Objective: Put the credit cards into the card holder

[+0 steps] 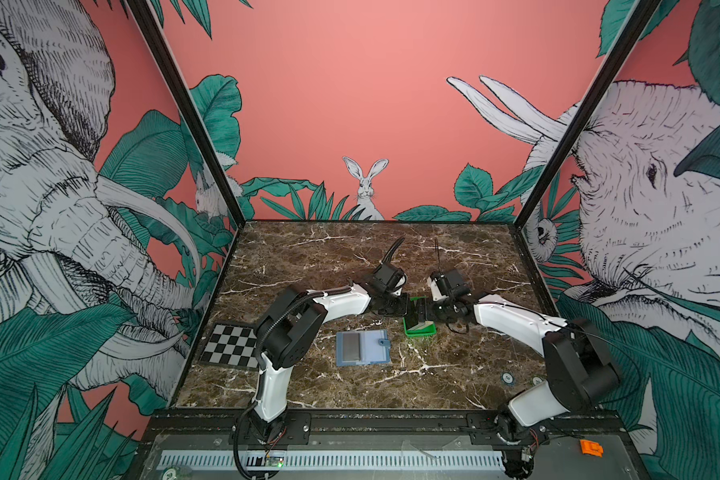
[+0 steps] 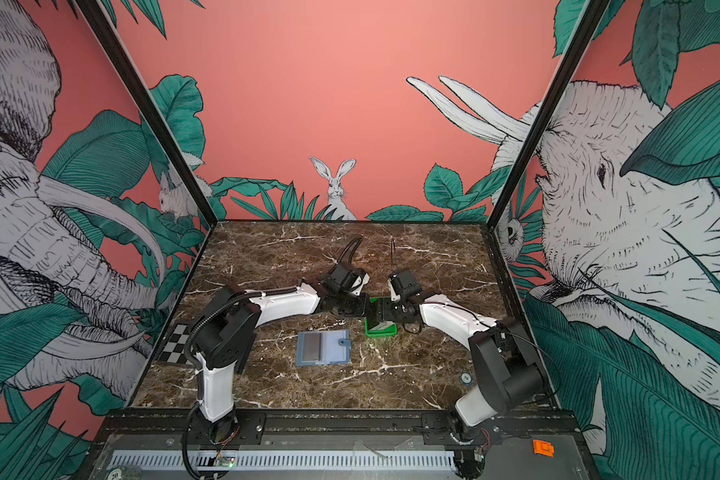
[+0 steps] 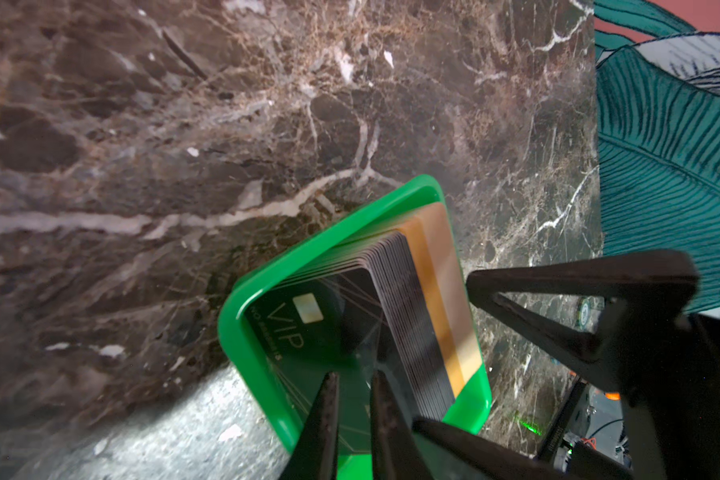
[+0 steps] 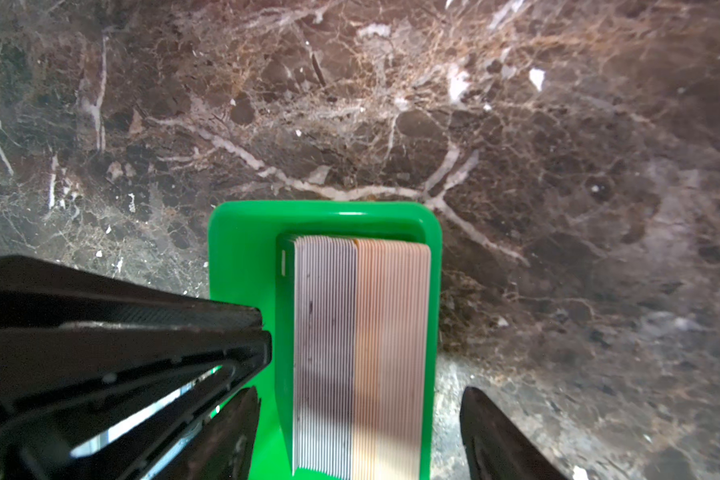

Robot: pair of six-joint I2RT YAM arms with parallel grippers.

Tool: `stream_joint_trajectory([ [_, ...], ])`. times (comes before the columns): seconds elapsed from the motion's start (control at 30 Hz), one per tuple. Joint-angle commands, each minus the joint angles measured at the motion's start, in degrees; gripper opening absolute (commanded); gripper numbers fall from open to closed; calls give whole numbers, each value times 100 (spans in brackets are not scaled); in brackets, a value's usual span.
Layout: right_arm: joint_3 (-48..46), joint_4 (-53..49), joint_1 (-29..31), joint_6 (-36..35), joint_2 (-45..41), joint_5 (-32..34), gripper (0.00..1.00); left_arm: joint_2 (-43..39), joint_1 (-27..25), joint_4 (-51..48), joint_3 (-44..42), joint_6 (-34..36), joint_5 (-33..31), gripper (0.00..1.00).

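Cards (image 4: 360, 353) stand edge-up in green tray (image 4: 242, 249), between wide-apart right jaws.

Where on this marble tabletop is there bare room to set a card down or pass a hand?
Free: the far marble tabletop strip between back wall and arms; the near strip between the slate-blue folding card holder and front rail. Crowded: the small green plastic tray, where left gripper and right gripper meet; the black-and-white checkerboard plate fills the left edge.
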Motion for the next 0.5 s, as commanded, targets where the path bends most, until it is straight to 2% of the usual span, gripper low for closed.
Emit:
stream_joint_trajectory([
  [0.0,104,119,-28,-54,152,-44,76,28,-30,-171,123,0,-45,17],
  [0.47,79,140,-112,20,250,88,75,76,-27,-369,104,52,-168,14],
])
